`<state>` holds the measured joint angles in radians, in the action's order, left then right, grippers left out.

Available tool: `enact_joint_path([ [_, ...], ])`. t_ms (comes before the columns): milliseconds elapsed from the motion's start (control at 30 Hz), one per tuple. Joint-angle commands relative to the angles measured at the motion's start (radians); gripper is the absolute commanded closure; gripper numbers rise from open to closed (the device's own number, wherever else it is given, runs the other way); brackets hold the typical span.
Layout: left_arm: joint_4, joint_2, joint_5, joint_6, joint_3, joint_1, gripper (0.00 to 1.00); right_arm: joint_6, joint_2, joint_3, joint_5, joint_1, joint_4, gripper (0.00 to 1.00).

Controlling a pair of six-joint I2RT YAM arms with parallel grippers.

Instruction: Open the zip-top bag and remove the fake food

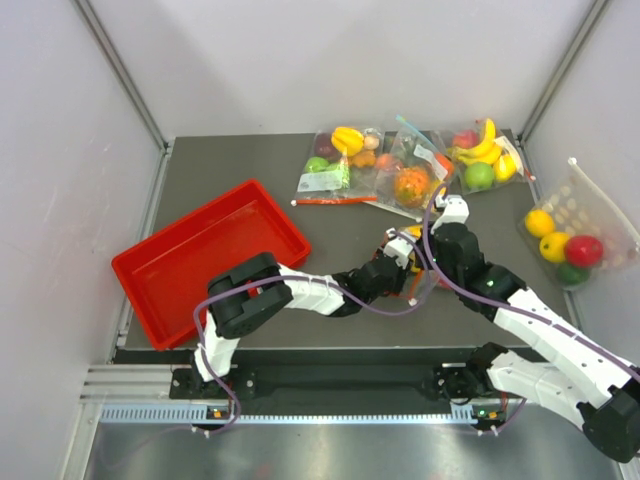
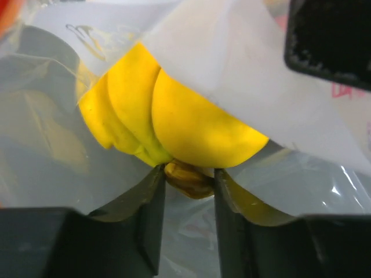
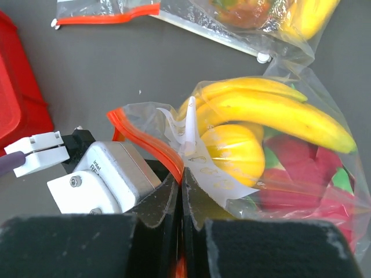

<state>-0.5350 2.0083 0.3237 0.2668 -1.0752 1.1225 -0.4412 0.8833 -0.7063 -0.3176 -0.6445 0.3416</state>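
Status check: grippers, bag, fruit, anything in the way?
Right gripper shut on zip-top bag mouth. Left gripper in bag, jaws flanking round yellow fruit's stem, grip unclear. Nothing out yet; bag film drapes over fruit.

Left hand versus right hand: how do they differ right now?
The left hand has its fingers apart, straddling the brown stem of the yellow fruit, grip unclear; the right hand is shut. The left hand seems to reach into the zip-top bag; the right hand pinches that bag's plastic beside the red-orange zip strip. Both work on the same bag.
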Motion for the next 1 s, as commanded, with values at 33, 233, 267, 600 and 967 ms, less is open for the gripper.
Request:
enact_joint_path([
  [33,0.098,0.049,0.014,-0.008,-0.055,-0.006,0.75,-0.037,-0.023,-0.005,0.22,-0.041,-0.096,0.98],
  [233,0.098,-0.005,0.029,-0.009,0.009,-0.006,0.94,-0.022,-0.03,-0.013,0.135,-0.04,-0.035,0.97],
  [267,0.099,-0.014,0.031,-0.009,0.018,-0.004,0.96,-0.018,-0.03,-0.021,0.109,-0.04,-0.026,0.97],
  [600,0.11,-0.21,-0.034,0.029,0.159,-0.004,1.0,0.012,-0.015,-0.042,0.012,-0.001,0.031,0.97],
  [967,0.135,-0.368,-0.067,0.069,0.224,-0.084,1.0,0.029,-0.015,-0.033,0.043,0.0,0.04,0.88],
])
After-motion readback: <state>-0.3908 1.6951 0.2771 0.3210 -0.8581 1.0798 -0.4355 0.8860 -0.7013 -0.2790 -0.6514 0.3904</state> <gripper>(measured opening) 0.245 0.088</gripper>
